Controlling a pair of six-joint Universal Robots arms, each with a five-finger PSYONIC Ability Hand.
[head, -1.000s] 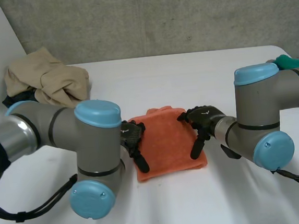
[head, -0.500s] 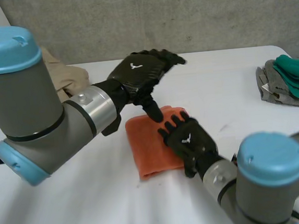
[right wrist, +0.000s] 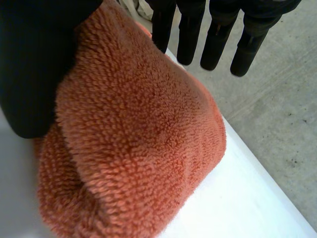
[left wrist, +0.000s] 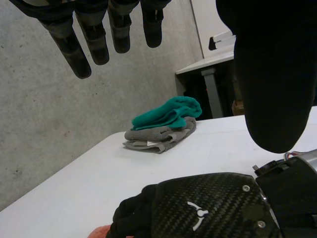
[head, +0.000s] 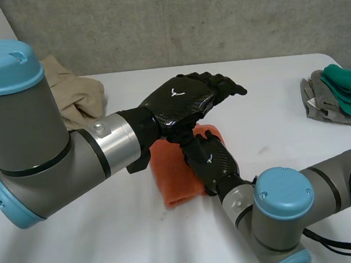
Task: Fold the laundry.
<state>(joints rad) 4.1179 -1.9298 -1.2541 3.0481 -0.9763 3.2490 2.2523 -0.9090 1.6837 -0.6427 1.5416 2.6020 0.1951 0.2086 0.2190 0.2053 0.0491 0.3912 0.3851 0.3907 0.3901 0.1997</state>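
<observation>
Right robot hand (head: 210,162): fingers straight, thumb and fingers around the edge of the folded orange towel (head: 172,176) at mid worktop (head: 275,141); nothing pinched.

Left robot hand (head: 188,98): spread wide, empty, hovering just above the right one and the towel's far edge.

Risk of hand-to-hand contact on any rise or drop; keep apart. Risk of dragging the plush cloth and opening the fold on a sideways withdrawal; lift straight off.

Farther back: green-and-grey folded stack (head: 335,93) and beige heap (head: 77,94), well apart.
</observation>
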